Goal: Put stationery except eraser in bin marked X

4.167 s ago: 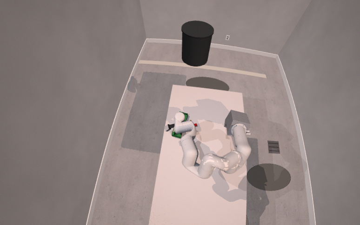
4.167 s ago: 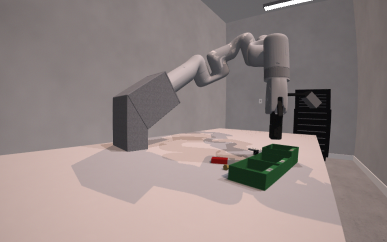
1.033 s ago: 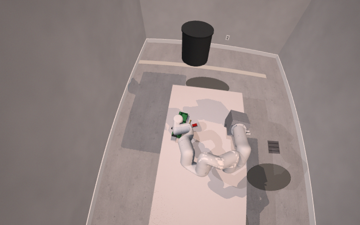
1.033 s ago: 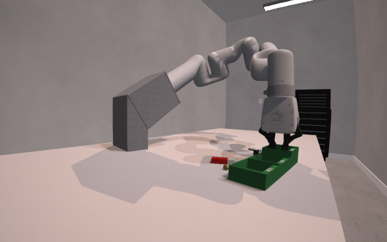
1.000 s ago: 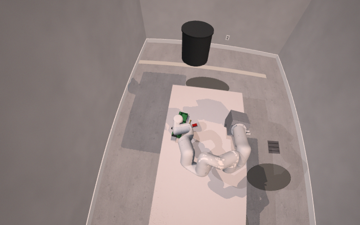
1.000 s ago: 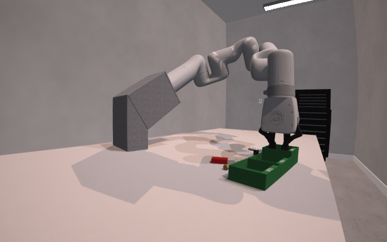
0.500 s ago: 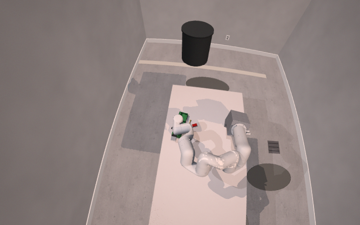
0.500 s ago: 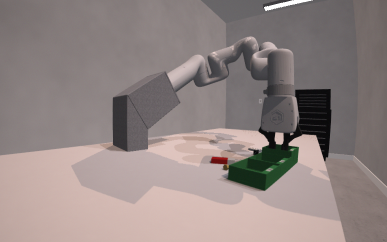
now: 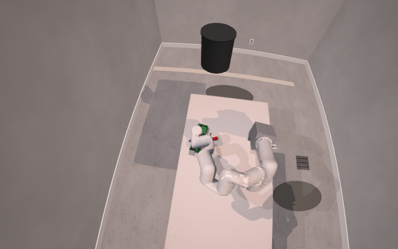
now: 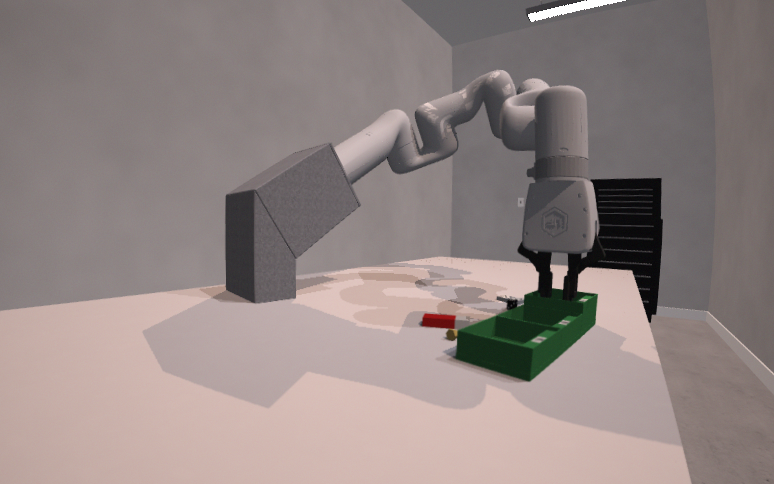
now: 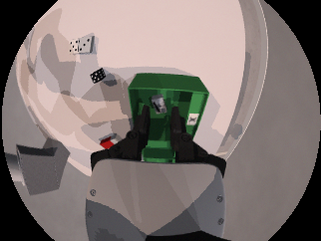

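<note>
A green bin with three compartments stands near the table's edge; it also shows in the wrist view and from above, mostly under my wrist. Small white labels sit on its rim; I cannot read the marks. My gripper points straight down with its fingertips inside the far end compartment. In the wrist view the fingers stand a little apart, and a small grey thing lies on the compartment floor between and just beyond them, free of the fingers.
A red block and a small yellowish piece lie on the table beside the bin. A black die and a white domino lie further off. The grey arm base stands across the table.
</note>
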Tool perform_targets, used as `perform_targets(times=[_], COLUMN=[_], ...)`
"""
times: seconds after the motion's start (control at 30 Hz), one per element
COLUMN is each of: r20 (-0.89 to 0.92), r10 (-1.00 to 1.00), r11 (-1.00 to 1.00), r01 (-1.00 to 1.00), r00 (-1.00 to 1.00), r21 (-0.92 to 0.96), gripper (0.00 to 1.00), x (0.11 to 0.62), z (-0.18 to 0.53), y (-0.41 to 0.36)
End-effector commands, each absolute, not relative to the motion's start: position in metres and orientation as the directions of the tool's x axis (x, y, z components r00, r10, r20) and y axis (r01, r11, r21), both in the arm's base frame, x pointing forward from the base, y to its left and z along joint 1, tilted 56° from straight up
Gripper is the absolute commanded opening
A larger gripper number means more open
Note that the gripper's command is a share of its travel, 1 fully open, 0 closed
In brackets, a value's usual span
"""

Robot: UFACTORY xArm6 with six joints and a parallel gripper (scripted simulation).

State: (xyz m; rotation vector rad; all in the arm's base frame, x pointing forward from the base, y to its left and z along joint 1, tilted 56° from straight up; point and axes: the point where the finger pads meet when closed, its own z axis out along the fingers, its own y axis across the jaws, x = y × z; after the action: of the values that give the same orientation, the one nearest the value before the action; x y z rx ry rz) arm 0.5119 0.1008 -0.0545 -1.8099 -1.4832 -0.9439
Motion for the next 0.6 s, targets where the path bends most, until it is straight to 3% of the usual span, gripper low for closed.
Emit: perform_targets(times=[0.0, 0.53, 0.57], r20=[0.828, 0.827, 0.827], r10=[0.549, 0.549, 0.549], r11=[-0.19, -0.19, -0.19], r01=[0.982, 0.982, 0.982], r00=[0.118, 0.118, 0.118], r21=[-0.015, -0.015, -0.015], gripper=[0.29, 0.29, 1.0], x=[0.512, 0.508, 0.508], z=[-0.051, -0.036, -0.033], y=[0.096, 0.073, 0.07])
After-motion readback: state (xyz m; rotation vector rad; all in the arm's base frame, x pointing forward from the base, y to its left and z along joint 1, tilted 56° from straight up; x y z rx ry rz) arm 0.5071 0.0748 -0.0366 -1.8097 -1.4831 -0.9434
